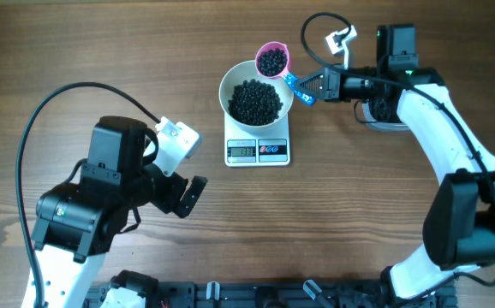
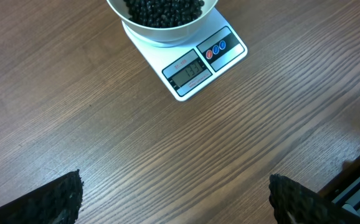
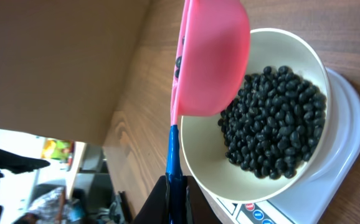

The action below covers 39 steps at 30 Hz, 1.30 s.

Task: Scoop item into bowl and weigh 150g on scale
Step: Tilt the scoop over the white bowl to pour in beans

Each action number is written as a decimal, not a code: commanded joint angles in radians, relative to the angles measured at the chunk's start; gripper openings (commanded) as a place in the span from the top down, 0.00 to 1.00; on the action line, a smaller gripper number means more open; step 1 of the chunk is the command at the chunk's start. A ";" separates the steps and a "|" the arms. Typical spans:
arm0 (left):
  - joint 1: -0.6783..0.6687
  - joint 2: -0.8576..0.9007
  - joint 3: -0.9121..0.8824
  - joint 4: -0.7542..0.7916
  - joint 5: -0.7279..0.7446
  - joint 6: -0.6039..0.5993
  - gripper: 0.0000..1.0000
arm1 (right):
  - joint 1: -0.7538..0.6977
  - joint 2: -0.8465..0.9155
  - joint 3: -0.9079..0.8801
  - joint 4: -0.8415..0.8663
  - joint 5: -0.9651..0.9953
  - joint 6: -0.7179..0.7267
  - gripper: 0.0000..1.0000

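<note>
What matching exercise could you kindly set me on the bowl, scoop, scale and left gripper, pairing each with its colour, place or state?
Things:
1. bowl
2. scoop
3. scale
4. left gripper

Descriptions:
A. open, holding nothing
B. under the bowl
C. pink
D. on the scale

Pairs: 1-D, 2-C, 3-B, 4-A.

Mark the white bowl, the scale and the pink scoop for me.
white bowl [image 3: 200, 149]: right wrist view, bare inner wall.
scale [image 2: 187, 71]: left wrist view, its grey display.
pink scoop [image 3: 214, 56]: right wrist view, outside of its cup.
</note>
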<state>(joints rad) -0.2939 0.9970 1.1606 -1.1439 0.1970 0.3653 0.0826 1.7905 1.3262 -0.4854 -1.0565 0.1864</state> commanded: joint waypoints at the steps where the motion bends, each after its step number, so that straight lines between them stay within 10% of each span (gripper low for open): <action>1: 0.007 0.000 0.018 0.003 0.015 0.021 0.00 | 0.005 -0.076 0.009 0.002 0.082 -0.031 0.95; 39: 0.007 0.000 0.018 0.002 0.015 0.020 0.00 | 0.070 -0.153 0.009 -0.137 0.416 -0.083 0.95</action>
<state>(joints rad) -0.2939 0.9970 1.1606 -1.1439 0.1967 0.3653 0.1463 1.6695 1.3262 -0.6220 -0.6685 0.1513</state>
